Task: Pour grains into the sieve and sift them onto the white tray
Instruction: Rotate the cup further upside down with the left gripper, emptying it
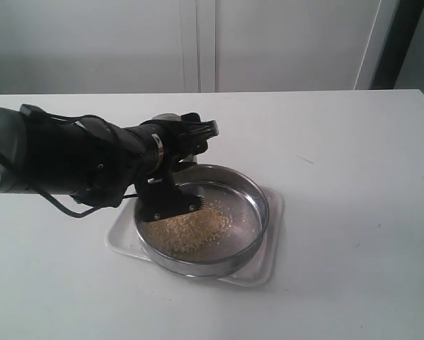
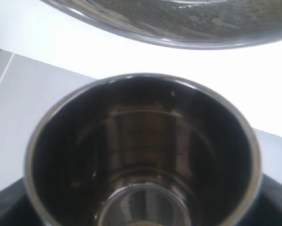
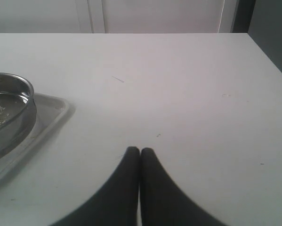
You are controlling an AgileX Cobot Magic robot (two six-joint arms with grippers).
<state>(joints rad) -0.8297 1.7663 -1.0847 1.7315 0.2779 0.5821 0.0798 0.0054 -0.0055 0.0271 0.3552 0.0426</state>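
Observation:
The sieve (image 1: 258,195) sits on the white tray (image 1: 272,237) at mid-table. A sandy heap of grains (image 1: 187,227) lies on its mesh, towards the near left side. My left gripper (image 1: 186,167) hangs over the sieve's left rim, shut on a small steel cup (image 2: 141,141). The cup is tipped mouth-first towards the sieve (image 2: 188,23), and its inside looks dark and bare. In the exterior view the arm hides most of the cup. My right gripper (image 3: 140,151) is shut on nothing, well above the bare table to the right of the tray (image 3: 51,113) and sieve (image 3: 18,101).
The white table (image 1: 353,156) stretches wide on the right of the tray and in front of it. Its right edge (image 3: 272,52) meets a dark gap. A pale panelled wall (image 1: 197,42) stands behind the table.

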